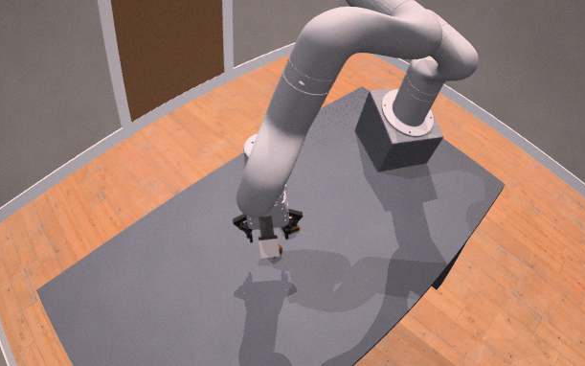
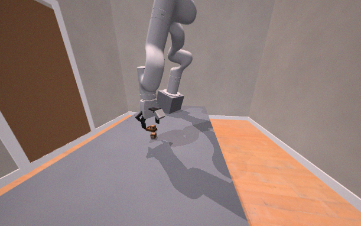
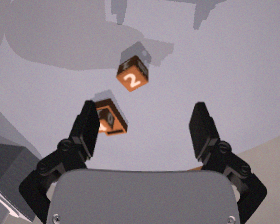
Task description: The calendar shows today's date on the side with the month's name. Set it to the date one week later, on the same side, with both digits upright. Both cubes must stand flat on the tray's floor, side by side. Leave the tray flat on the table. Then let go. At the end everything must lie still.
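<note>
An orange cube (image 3: 132, 80) (image 2: 153, 135) showing a white 2 lies loose on the grey table, outside the tray. In the top view only a sliver of this cube (image 1: 280, 248) shows beside the wrist camera block. The small orange-brown calendar tray (image 3: 118, 131) (image 2: 151, 130) (image 1: 294, 229) sits flat next to it and holds a second cube (image 3: 109, 116), whose digit I cannot read. My gripper (image 3: 144, 112) (image 2: 149, 121) (image 1: 267, 235) is open and empty, hanging a little above both. Its left finger covers part of the tray in the wrist view.
The arm's grey base block (image 1: 398, 136) (image 2: 170, 102) stands at the far end of the table (image 1: 159, 287). Wooden floor (image 1: 542, 268) surrounds the table. A brown door (image 1: 168, 48) is set in the wall behind.
</note>
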`<action>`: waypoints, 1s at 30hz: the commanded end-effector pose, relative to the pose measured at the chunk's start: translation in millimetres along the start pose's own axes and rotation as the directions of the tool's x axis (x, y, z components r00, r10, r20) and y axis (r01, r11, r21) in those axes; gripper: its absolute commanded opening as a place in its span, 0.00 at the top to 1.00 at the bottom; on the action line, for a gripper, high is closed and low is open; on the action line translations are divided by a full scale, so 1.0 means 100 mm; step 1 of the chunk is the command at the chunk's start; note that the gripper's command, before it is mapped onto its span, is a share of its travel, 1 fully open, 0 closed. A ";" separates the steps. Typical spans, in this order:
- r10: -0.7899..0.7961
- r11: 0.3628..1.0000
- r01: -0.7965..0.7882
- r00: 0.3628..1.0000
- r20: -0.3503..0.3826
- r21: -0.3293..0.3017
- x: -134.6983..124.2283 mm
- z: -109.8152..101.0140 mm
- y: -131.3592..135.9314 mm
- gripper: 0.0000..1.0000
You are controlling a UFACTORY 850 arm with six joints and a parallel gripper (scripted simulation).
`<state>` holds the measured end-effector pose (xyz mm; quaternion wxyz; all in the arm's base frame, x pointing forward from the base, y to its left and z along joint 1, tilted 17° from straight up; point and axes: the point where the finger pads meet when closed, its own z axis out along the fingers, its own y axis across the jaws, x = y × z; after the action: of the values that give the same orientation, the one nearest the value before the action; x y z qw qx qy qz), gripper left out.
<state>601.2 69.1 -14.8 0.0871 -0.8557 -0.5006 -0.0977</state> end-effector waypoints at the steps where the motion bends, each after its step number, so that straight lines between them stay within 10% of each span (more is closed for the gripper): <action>1: -0.137 0.990 0.136 0.990 -0.038 -0.024 -0.02 -0.02 -0.03 0.00; 22: -0.571 0.821 0.570 0.821 -0.021 -0.037 -0.11 -0.04 -0.16 0.00; 23: -0.571 0.821 0.570 0.821 -0.021 -0.037 -0.11 -0.04 -0.16 0.53; 30: -0.571 0.821 0.570 0.821 -0.021 -0.037 -0.11 -0.04 -0.16 0.53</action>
<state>580.8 66.9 -13.2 0.0505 -0.6668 -0.7309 -0.1368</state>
